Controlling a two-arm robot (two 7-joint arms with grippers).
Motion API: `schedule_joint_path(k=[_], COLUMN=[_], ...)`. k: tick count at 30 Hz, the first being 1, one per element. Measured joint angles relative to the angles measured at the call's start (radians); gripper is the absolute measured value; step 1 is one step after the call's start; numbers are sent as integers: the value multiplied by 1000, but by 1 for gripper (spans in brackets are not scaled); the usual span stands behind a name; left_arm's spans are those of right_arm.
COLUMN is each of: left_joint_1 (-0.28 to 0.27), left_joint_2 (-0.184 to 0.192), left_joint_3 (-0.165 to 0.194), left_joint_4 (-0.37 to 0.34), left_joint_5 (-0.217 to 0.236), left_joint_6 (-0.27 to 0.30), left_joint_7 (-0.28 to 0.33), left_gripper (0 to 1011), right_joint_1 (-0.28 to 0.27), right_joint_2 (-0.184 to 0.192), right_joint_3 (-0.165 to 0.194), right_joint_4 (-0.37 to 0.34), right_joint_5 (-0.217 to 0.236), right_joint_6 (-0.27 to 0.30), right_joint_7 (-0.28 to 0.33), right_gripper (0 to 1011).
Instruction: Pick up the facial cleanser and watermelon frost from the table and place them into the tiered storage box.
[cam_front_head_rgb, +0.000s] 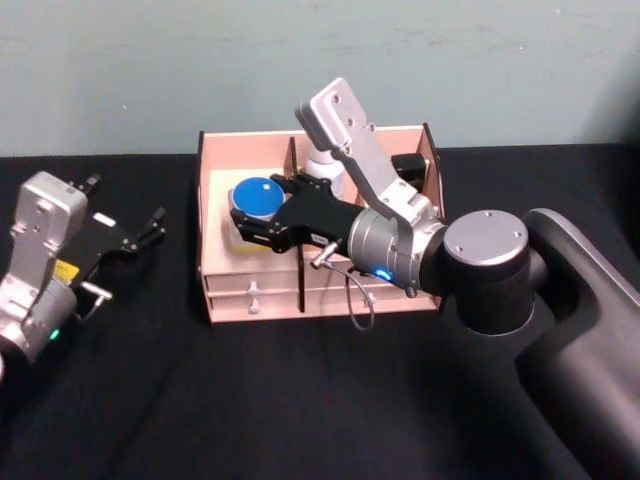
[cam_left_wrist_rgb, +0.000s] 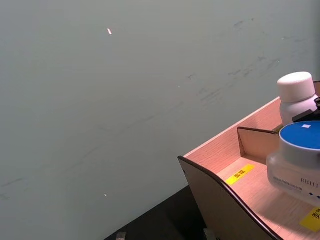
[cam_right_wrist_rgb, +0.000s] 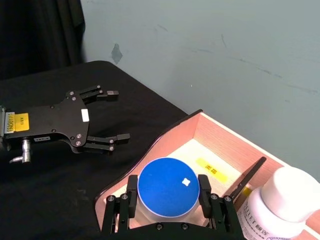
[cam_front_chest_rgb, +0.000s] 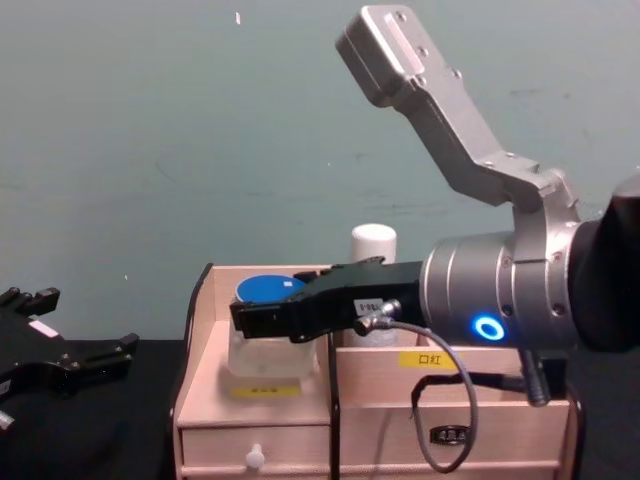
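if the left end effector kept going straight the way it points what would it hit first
Probably the tiered storage box's left side wall; the open left end effector points toward it across bare table, though depth is unclear.

Right arm, centre to lower right of head view: matte black outer link, round silver joint cap with small screws, brushed-silver wrist housing with a glowing blue ring, angled grey bracket rising above it. Thin grey cable loops beneath the wrist. Right gripper (cam_front_head_rgb: 262, 212): black, screw-studded fingers. Left gripper (cam_front_head_rgb: 148, 228), left edge of head view: black plate, thin linkage fingers, yellow label, silver body, small green light.
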Motion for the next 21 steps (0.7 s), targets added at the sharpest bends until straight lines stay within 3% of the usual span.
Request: schedule_joint_path(k=[21], left_joint_1=[0], left_joint_2=[0], left_joint_3=[0], left_joint_4=[0], left_joint_5=[0], left_joint_6=[0], left_joint_7=[0], left_gripper=[1001], right_joint_1=[25], right_joint_2=[-25], right_joint_3=[-2], right_joint_4=[72], right_joint_5=[-26], right_joint_6=[-1], right_joint_7=[1], right_gripper=[730])
